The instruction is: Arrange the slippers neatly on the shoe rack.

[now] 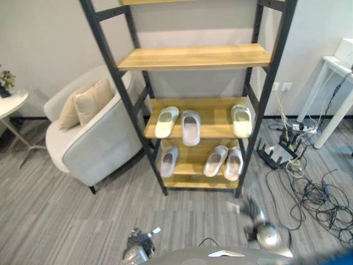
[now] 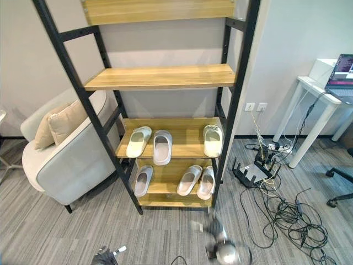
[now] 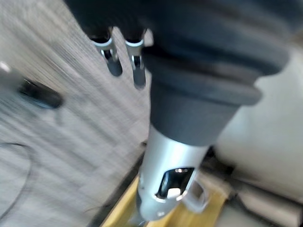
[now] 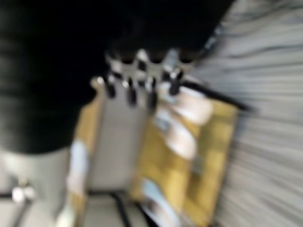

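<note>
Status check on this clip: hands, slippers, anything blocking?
Left hand and right hand low before the shoe rack, holding nothing. Six slippers shelved, three each on two shelves. Cables on floor to the right, armchair left.

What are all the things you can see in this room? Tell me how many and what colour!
shoe rack: one, black frame with wooden shelves, against the wall.
slippers: six, pale green, grey and cream; three on the third-lowest shelf, three on the second-lowest.
armchair: one, light grey, left of the rack.
cushions: two, beige, on the armchair.
round table: one, white, far left, holding a small plant.
white table: one, right, with a laptop on it.
cables: a black tangle on the floor, right of the rack.
left hand: low in front, fingers not clear.
right hand: low in front, blurred.
</note>
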### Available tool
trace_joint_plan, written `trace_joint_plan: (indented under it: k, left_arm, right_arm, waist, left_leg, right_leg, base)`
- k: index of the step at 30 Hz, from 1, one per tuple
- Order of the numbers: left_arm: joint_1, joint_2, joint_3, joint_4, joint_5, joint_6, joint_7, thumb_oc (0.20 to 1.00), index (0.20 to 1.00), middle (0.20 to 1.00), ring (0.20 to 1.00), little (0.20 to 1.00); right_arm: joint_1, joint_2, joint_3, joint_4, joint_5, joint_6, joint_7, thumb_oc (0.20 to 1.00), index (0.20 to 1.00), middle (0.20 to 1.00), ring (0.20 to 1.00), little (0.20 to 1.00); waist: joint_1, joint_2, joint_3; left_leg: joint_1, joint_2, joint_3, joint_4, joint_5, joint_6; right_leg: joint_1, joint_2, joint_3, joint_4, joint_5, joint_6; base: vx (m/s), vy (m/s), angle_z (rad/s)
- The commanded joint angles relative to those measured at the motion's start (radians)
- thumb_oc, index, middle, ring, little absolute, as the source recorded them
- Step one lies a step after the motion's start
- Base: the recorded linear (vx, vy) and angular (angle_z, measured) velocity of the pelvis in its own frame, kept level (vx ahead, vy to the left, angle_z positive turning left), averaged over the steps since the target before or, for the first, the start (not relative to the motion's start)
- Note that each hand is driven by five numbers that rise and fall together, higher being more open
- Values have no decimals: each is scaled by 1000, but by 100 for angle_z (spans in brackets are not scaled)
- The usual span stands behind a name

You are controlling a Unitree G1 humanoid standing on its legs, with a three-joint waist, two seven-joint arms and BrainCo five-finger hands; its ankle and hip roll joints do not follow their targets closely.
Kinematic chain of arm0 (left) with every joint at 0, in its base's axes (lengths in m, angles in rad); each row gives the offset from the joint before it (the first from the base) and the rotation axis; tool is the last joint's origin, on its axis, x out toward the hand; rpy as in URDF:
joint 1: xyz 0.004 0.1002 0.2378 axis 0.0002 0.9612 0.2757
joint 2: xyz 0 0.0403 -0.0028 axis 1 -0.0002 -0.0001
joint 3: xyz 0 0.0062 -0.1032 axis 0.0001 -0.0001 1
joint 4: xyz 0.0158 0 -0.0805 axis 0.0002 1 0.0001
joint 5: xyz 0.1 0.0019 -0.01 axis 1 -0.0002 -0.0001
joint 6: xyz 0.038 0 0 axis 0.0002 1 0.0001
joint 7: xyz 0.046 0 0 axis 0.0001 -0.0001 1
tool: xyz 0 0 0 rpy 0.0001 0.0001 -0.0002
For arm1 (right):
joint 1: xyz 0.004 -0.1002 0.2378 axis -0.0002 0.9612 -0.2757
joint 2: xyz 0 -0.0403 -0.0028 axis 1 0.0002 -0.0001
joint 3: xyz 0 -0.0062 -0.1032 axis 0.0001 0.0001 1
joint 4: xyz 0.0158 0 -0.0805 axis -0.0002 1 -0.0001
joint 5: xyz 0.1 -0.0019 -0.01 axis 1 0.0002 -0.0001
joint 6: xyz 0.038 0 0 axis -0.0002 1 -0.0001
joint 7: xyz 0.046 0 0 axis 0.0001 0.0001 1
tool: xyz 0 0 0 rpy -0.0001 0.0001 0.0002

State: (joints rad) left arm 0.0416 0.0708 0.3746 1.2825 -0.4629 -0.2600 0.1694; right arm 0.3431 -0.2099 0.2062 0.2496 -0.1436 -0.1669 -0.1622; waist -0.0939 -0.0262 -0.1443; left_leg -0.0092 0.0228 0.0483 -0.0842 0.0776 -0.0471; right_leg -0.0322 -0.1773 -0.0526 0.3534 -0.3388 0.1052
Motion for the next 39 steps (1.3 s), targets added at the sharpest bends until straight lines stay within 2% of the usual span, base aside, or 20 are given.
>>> trace_joint_plan:
  k: [1,8,13,18,20,25,27,31,35,39]
  left_arm:
    - [-60,48,55,30,-25,-56,-12,1000,1000,1000,1000,1000]
    - [-31,39,37,1,-18,-38,-30,1000,1000,1000,1000,1000]
    - [-16,28,28,-35,-10,-3,-48,1000,1000,1000,1000,1000]
    - [-2,45,26,-40,11,25,-61,1000,1000,1000,1000,1000]
    - [10,44,22,-66,26,43,-58,1000,1000,1000,1000,1000]
    - [13,56,21,-61,29,47,-68,1000,1000,1000,1000,1000]
    - [5,73,24,-37,32,43,-71,1000,1000,1000,1000,1000]
    - [-11,82,24,-13,25,33,-74,1000,1000,1000,1000,1000]
    - [-25,96,26,-5,11,23,-84,1000,1000,1000,1000,1000]
    - [-67,102,27,-17,-3,13,-90,1000,1000,1000,1000,1000]
  right_arm:
    - [-7,15,-34,4,-59,119,61,1000,1000,1000,1000,1000]
    - [-114,-64,-23,-58,-130,91,41,1000,1000,1000,1000,1000]
    - [-206,-87,-37,-130,-172,127,29,1000,1000,1000,1000,1000]
    - [-372,-131,-11,-128,-202,154,62,1000,1000,1000,1000,1000]
    - [-490,-157,2,-76,-210,171,53,1000,1000,1000,1000,1000]
    - [-636,-178,12,24,-205,193,14,1000,1000,1000,1000,1000]
    - [-739,-206,38,121,-196,186,-15,1000,1000,1000,1000,1000]
    - [-848,-194,54,253,-156,182,-50,1000,1000,1000,1000,1000]
    - [-994,-219,86,386,-124,174,-79,1000,1000,1000,1000,1000]
    - [-1155,-201,126,501,-83,157,-100,1000,1000,1000,1000,1000]
  waist:
    - [-22,-47,55]
    - [-15,-44,55]
    - [-7,-42,53]
    - [12,-44,53]
    - [26,-44,53]
    - [42,-46,60]
    - [56,-50,64]
    - [64,-52,73]
    - [76,-53,101]
    - [87,-53,151]
  left_leg:
    - [62,-41,-47,66,-113,74]
    - [73,-39,-41,75,-122,75]
    - [75,-38,-43,70,-120,74]
    - [82,-40,-55,58,-117,73]
    - [83,-44,-65,51,-113,72]
    - [85,-45,-76,29,-102,69]
    - [81,-43,-88,16,-94,66]
    - [74,-43,-95,13,-92,63]
    - [53,-40,-103,11,-87,59]
    - [6,-37,-111,15,-76,55]
  right_leg:
    - [70,17,-1,-313,305,12]
    - [77,18,1,-309,301,14]
    - [82,19,0,-309,297,12]
    - [94,15,-15,-319,296,11]
    - [104,13,-26,-333,298,9]
    - [116,15,-44,-353,303,8]
    - [120,17,-57,-363,303,6]
    - [120,20,-63,-372,307,4]
    - [107,23,-70,-373,308,2]
    - [70,28,-77,-372,314,-1]
  base:
    - [2,-14,-7]
    - [-3,-7,-5]
    - [4,-9,-2]
    - [27,-17,1]
    - [44,-10,8]
    - [36,-15,10]
    - [41,-27,15]
    - [34,-26,17]
    - [-11,-20,11]
    - [-81,-24,5]
